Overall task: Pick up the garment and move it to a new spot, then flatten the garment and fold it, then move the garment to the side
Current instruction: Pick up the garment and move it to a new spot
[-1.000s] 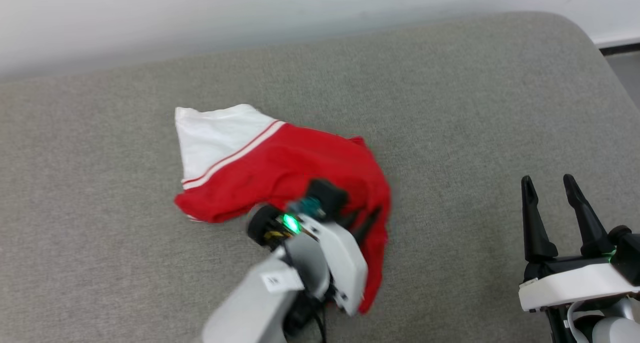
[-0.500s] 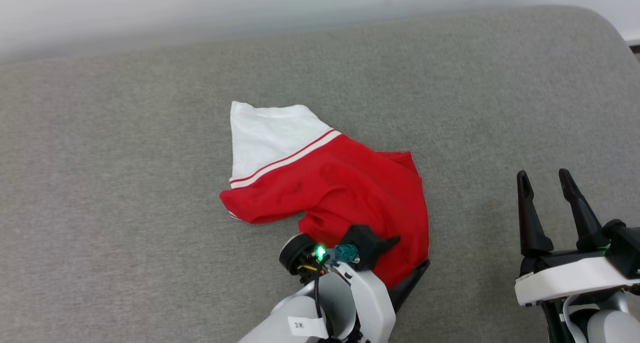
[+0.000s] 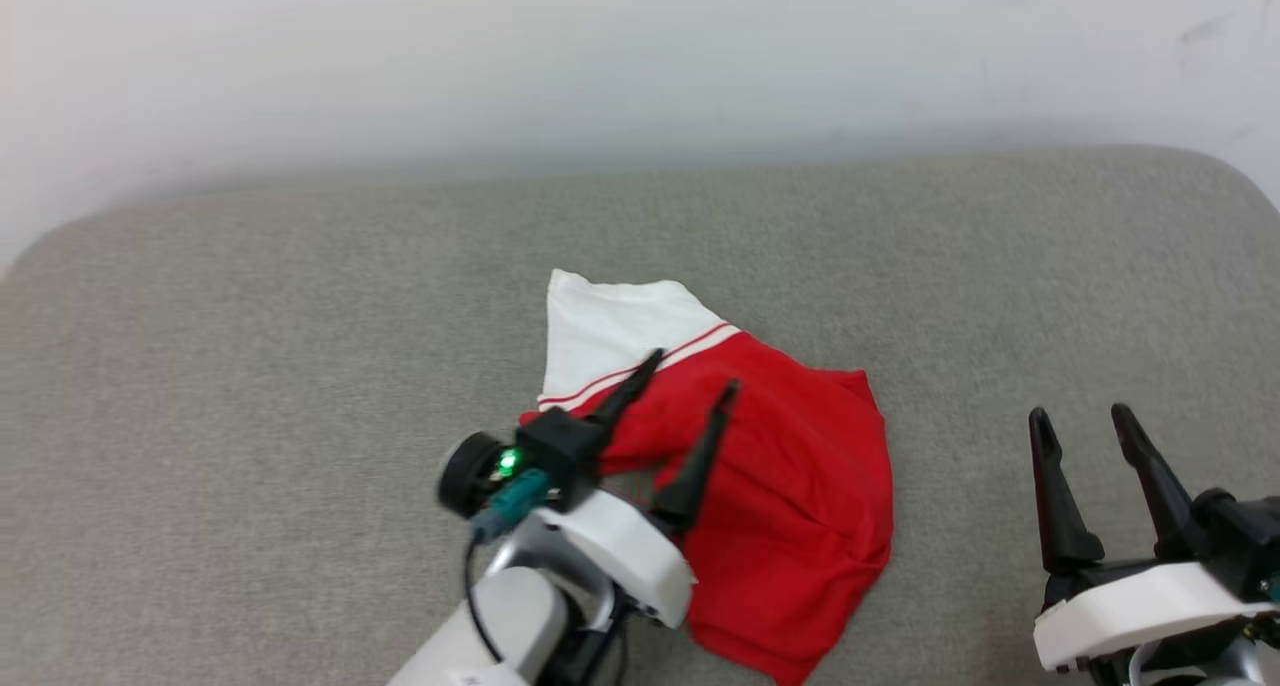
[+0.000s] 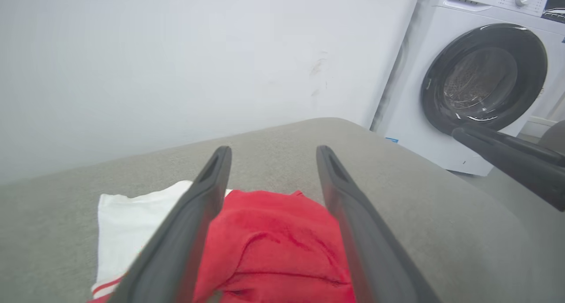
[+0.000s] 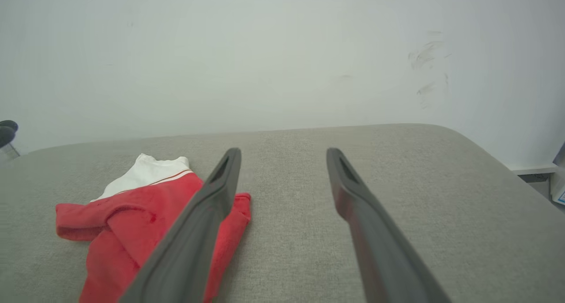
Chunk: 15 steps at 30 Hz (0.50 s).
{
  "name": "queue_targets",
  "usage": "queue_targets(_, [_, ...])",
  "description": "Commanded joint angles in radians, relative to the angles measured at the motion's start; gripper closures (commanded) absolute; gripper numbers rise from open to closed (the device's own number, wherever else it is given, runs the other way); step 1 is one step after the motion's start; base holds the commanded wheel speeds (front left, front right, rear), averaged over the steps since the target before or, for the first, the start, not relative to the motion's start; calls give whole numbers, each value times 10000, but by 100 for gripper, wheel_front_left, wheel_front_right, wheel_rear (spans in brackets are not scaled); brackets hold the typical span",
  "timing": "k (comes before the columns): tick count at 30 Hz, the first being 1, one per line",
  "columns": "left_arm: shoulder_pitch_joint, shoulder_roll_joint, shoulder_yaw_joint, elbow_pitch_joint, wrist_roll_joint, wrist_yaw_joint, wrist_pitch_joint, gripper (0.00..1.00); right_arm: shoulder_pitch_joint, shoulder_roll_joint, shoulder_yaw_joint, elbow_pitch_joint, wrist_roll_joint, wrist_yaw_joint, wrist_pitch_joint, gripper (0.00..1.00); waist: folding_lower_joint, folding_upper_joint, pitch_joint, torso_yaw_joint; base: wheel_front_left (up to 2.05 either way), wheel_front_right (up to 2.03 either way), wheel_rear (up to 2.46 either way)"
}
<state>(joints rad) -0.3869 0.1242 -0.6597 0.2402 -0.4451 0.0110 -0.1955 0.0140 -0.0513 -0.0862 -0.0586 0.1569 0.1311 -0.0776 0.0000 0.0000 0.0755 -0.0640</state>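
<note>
The garment [image 3: 790, 486] lies crumpled on the grey cushioned surface [image 3: 250, 386], red body toward me and a white sleeve with striped trim at its far end. It also appears as a red heap [image 4: 273, 245] in the left wrist view and at the left [image 5: 128, 223] in the right wrist view. My left gripper [image 3: 693, 374] hovers over the garment's left part, open, with nothing between its fingers. My right gripper [image 3: 1083, 416] stands open over bare cushion to the right of the garment.
A white wall [image 3: 640, 56] runs behind the cushion. A white washing machine [image 4: 485, 73] with a round dark door stands past the cushion's right end. The cushion's rounded far corners [image 3: 1230, 176] mark its edges.
My left gripper has opened and let go of the garment, which now lies loose on the cushion. The head camera has shifted, showing more wall. The right gripper stayed open.
</note>
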Motion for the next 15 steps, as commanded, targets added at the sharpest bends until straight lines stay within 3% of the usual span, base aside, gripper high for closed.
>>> queue_targets(1, [286, 180, 353, -14, -56, 264, -242, 0, 222, 17, 5, -105, -9, -7, 82, 0, 0, 0, -312, 283, 0, 0, 0])
queue_targets(10, [1363, 1073, 1979, -223, -194, 1295, -651, 0, 687, 17, 53, -455, -122, -7, 372, 0, 0, 0, -873, 689, 0, 0, 0])
queue_targets(15, [2024, 1561, 2721, -612, -218, 1590, -700, 0, 799, 16, -38, -657, -116, -7, 492, 0, 0, 0, -1041, 827, 0, 0, 0])
